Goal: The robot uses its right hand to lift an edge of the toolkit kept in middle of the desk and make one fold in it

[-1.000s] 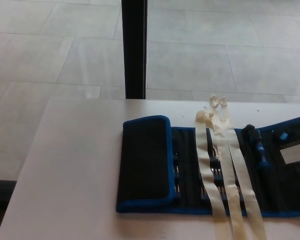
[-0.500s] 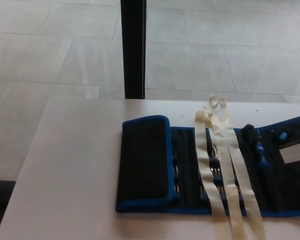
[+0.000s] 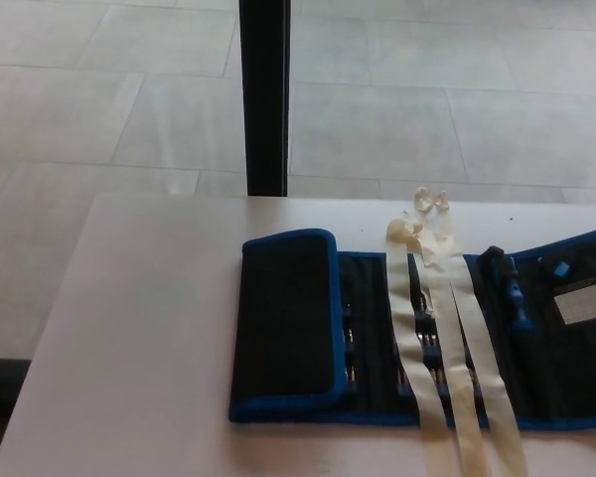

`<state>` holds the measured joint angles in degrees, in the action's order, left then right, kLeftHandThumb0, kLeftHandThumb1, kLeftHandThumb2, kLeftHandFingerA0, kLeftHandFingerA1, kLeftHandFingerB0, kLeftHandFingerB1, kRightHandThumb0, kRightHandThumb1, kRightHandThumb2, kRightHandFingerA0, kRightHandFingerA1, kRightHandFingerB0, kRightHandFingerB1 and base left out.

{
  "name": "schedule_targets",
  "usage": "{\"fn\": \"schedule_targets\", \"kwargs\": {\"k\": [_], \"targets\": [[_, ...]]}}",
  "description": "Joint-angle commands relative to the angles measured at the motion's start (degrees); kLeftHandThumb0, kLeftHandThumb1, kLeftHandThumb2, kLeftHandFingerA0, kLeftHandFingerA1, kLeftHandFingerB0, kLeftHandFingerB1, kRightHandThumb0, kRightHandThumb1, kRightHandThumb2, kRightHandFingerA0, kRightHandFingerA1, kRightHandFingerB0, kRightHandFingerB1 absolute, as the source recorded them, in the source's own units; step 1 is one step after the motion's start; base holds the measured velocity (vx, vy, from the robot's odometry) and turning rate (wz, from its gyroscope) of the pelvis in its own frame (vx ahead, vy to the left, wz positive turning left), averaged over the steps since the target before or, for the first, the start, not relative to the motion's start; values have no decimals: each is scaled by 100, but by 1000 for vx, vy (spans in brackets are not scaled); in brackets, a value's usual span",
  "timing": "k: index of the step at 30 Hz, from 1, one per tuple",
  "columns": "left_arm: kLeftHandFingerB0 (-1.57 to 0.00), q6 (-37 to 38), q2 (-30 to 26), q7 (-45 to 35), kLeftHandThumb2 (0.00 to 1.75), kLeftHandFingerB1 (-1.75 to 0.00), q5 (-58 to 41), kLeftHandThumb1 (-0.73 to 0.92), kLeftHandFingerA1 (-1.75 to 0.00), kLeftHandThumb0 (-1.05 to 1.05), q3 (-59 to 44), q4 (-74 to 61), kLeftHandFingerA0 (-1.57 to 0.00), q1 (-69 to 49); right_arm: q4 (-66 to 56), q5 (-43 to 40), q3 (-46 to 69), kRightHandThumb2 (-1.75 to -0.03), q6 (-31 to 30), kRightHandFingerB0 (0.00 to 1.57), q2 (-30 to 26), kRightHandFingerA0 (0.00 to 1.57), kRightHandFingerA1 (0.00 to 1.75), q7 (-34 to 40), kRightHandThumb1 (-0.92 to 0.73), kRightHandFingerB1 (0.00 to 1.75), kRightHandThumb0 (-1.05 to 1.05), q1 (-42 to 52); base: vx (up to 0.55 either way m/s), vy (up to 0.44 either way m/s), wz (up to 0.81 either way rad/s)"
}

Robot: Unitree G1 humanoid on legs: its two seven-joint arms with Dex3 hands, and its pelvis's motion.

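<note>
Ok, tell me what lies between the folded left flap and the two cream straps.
Head view: an open strip of the toolkit, its tool slots showing, between the flap and the straps.

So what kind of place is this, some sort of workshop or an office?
Hard to say for sure; it looks like an indoor test space rather than a fitted workshop. A plain white desk holds only a blue-edged toolkit, the floor is large pale tiles, and a black post stands behind.

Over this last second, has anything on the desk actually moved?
Nothing visibly changed. The toolkit lies as before on the desk, its left flap folded over and the pale straps draped across it. Neither robot hand is in view. Only the camera shifted very slightly.
</note>
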<state>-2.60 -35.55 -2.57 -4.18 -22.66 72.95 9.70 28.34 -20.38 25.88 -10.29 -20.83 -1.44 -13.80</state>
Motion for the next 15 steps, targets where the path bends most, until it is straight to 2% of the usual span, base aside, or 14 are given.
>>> {"fn": "schedule_targets", "kwargs": {"k": [1,2,3,4,5,6,7,8,9,10,12,15], "targets": [[-37,-1,-112,-46,107,-60,-71,69,-70,-73,3,33,-47,-44,156,275,-160,-63,72,46,-203,61,47,-203,-75,40,-62,86,0,0,0],[-40,-11,-109,-32,66,-51,-67,89,-65,-75,14,32,-50,-46,101,361,-257,-63,17,47,-200,63,48,-180,-75,40,-61,123,0,0,0],[-37,-27,-108,-25,67,-49,-80,88,-63,-74,5,47,-48,-38,93,370,-292,-92,-2,40,-207,55,60,-228,-61,52,-62,138,0,0,0],[-38,-53,-112,-12,66,-49,-95,88,-62,-74,-1,64,-49,-33,97,365,-317,-92,-56,40,-191,55,59,-210,-60,52,-63,131,0,0,0],[-39,-57,-114,-5,66,-49,-94,89,-63,-74,4,66,-49,-29,141,352,-313,-67,-67,42,-192,60,51,-221,-67,42,-64,108,0,0,0],[-40,-41,-111,-1,66,-50,-99,89,-66,-75,4,55,-50,-43,261,299,-256,-67,-49,42,-181,59,52,-222,-67,42,-64,49,0,0,0],[-40,-33,-110,-2,66,-50,-104,89,-65,-75,0,58,-51,-46,274,289,-241,-93,-43,38,-186,53,60,-224,-60,52,-63,49,0,0,0],[-40,-29,-109,-4,66,-50,-122,89,-67,-75,-12,66,-51,-47,296,291,-220,-94,-27,39,-204,55,61,-231,-60,53,-64,52,0,0,0],[-40,-30,-108,-6,66,-50,-135,89,-67,-75,-22,68,-51,-45,330,291,-201,-94,-15,39,-214,55,61,-230,-60,53,-64,43,0,0,0],[-41,-55,-132,-4,66,-51,-139,89,-68,-74,-27,71,-51,-37,375,252,-159,-63,-45,46,-203,62,50,-202,-76,40,-61,-11,0,0,0],[-41,-36,-139,-13,66,-51,-128,89,-67,-74,-15,77,-50,-43,456,228,-86,-63,-49,49,-207,66,50,-146,-74,41,-61,-44,0,0,0],[-40,-16,-143,-20,66,-50,-102,89,-64,-74,21,67,-48,-51,504,177,-2,-63,-110,47,-221,65,50,-196,-76,41,-59,-62,0,0,0]]}}
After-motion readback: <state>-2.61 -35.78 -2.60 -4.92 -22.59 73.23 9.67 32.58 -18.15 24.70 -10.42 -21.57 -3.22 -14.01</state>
